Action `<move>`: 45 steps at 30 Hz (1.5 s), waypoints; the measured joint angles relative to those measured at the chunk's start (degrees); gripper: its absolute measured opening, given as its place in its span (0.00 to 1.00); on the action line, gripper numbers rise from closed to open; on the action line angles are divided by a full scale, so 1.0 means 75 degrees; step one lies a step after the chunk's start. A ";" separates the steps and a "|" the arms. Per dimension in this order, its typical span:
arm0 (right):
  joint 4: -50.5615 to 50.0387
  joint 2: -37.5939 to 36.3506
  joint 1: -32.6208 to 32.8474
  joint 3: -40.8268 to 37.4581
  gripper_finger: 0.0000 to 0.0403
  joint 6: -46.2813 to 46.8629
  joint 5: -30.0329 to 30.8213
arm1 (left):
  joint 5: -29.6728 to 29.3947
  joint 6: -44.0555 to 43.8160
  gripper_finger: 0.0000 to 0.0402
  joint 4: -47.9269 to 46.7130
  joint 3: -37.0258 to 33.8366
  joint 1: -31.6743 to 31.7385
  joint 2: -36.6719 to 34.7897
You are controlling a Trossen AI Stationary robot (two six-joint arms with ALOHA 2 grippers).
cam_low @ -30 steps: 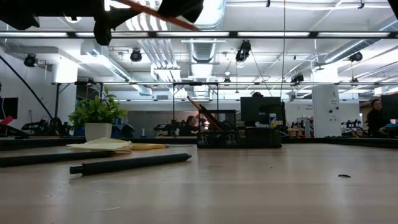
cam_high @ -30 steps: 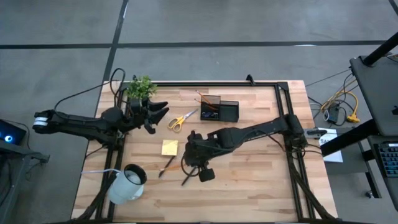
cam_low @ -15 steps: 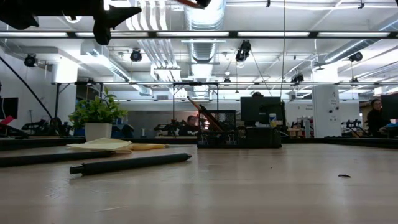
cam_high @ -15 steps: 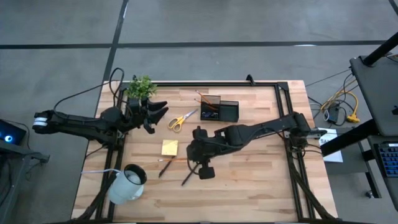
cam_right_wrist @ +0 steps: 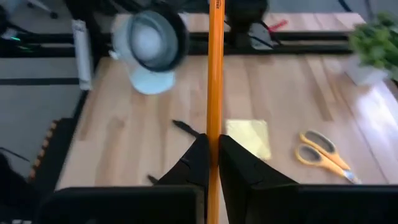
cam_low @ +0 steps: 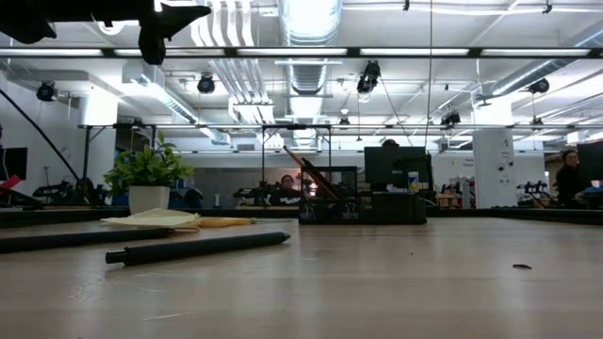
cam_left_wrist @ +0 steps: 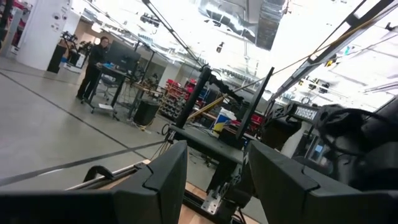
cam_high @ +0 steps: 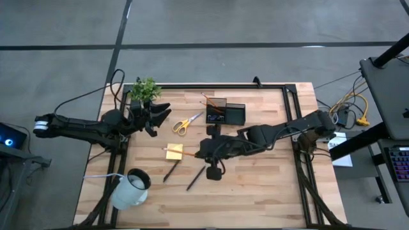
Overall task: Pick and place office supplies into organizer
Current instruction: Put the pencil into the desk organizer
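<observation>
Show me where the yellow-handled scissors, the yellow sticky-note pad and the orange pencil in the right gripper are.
Yellow-handled scissors [cam_high: 185,122]: high view, on the yellow handles.
Square yellow sticky-note pad [cam_right_wrist: 250,137]: right wrist view, middle of the pad's top sheet.
Thin orange pencil [cam_right_wrist: 215,74]: right wrist view, on the shaft above the right gripper [cam_right_wrist: 212,157].

Objects on the wooden desk [cam_high: 268,185]
White mug [cam_high: 130,188] lies tipped at one corner; small green potted plant [cam_high: 144,91] stands at another.

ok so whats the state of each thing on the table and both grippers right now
right gripper: shut on orange pencil, lifted
left gripper: open, empty, by plant
scissors: closed, flat
sticky-note pad: flat
two dark pens: lying loose
mug: tipped over
organizer: upright, holding pencils
</observation>
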 joint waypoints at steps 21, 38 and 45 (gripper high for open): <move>0.3991 -0.2591 -0.1380 -0.4450 0.03 0.0074 -0.0221 | -0.0094 0.0513 0.39 0.0030 0.0000 0.0000 -0.0251; 0.6170 -0.2720 -0.3732 -0.6092 0.03 -0.0687 -0.2905 | -0.1212 0.0522 0.39 0.0039 0.0000 0.0001 0.0115; 0.6892 -0.2717 -0.4734 -0.6518 0.03 -0.1244 -0.3700 | -0.1683 0.0522 0.39 0.0050 0.0000 0.0003 0.0373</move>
